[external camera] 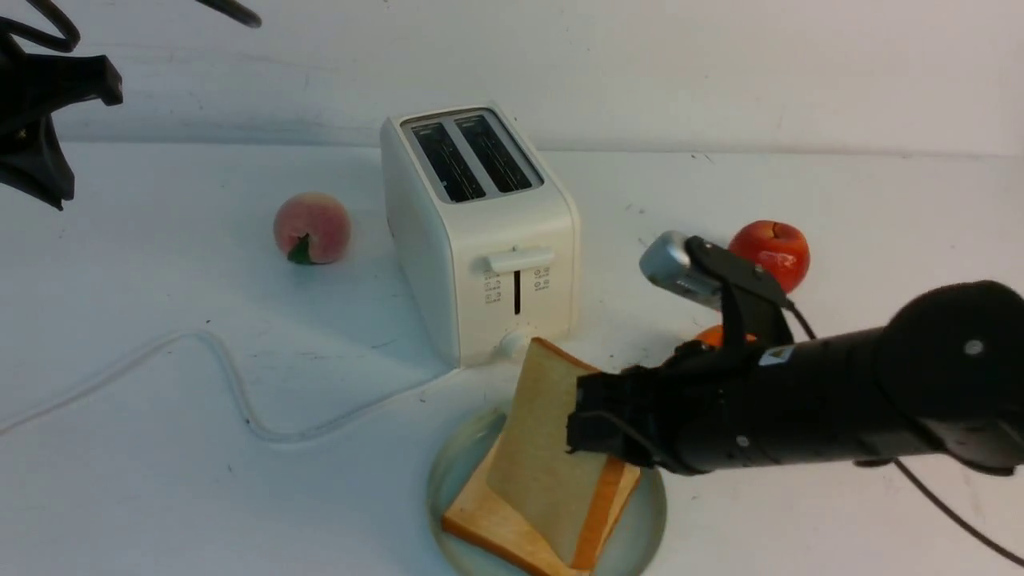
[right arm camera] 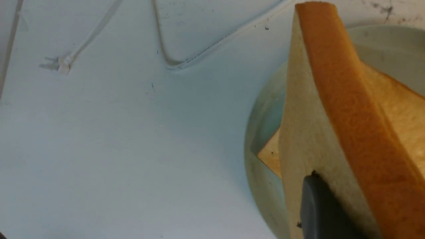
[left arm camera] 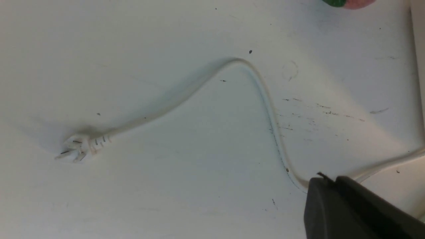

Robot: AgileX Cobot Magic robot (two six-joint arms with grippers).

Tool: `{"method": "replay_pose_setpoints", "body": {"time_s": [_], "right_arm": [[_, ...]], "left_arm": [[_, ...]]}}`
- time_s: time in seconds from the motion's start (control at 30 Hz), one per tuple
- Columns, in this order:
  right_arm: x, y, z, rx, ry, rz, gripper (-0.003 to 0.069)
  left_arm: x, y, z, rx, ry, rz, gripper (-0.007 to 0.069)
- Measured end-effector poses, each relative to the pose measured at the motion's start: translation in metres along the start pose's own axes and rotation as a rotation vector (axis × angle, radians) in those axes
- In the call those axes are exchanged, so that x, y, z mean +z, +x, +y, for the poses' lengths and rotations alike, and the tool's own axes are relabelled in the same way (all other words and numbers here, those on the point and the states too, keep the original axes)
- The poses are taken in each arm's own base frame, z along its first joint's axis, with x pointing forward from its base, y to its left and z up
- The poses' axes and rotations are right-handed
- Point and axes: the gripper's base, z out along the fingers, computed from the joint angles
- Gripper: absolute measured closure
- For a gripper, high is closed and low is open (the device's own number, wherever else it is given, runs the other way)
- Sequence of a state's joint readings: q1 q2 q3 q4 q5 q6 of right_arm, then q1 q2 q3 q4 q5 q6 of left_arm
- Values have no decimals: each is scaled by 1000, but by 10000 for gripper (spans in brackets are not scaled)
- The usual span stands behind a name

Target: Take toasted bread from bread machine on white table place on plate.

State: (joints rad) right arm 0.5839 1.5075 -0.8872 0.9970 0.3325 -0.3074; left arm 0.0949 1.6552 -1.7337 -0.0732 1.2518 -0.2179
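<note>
2 square slices of toast are out of the toaster [external camera: 480, 240], whose 2 dark slots stand empty. Both slices have pale tan faces and orange-brown crusts. The lower slice [external camera: 484, 524] lies flat on the plate [external camera: 448, 472], a round, pale blue-green dish on the table [external camera: 160, 480] just in front of the toaster. The upper slice [external camera: 536, 448] is steeply tilted. Its low end lies over the lower slice and its top corner rises just beside the toaster's knob.

The right gripper [external camera: 588, 428] reaches in from the right and is closed on the upper slice at its right-hand edge, about halfway up. In the right wrist view 1 dark finger [right arm camera: 318, 205] presses flat on the pale face, with the crust running alongside. The other finger is hidden behind the bread.

The left gripper [left arm camera: 335, 199] hangs at the far left, well apart from plate and toast, its fingers together and holding nothing. Below it the white cord [left arm camera: 265, 99] loops across the table to its plug [left arm camera: 78, 147]. A peach [external camera: 312, 228] sits left of the toaster and a red apple [external camera: 772, 252] sits to its right.
</note>
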Motion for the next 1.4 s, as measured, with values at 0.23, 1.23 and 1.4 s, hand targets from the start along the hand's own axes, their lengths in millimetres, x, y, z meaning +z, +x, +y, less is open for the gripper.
{"method": "replay_pose_setpoints", "body": {"time_s": [0.23, 1.23, 1.4], "right_arm": [[27, 3, -10, 65, 7, 37, 538], [-42, -37, -17, -362, 63, -129, 88], [-85, -59, -25, -467, 157, -158, 144]], "left_arm": [[0, 0, 0, 1, -1, 0, 607], [0, 0, 1, 6, -12, -3, 593], [0, 0, 1, 6, -12, -3, 589]]}}
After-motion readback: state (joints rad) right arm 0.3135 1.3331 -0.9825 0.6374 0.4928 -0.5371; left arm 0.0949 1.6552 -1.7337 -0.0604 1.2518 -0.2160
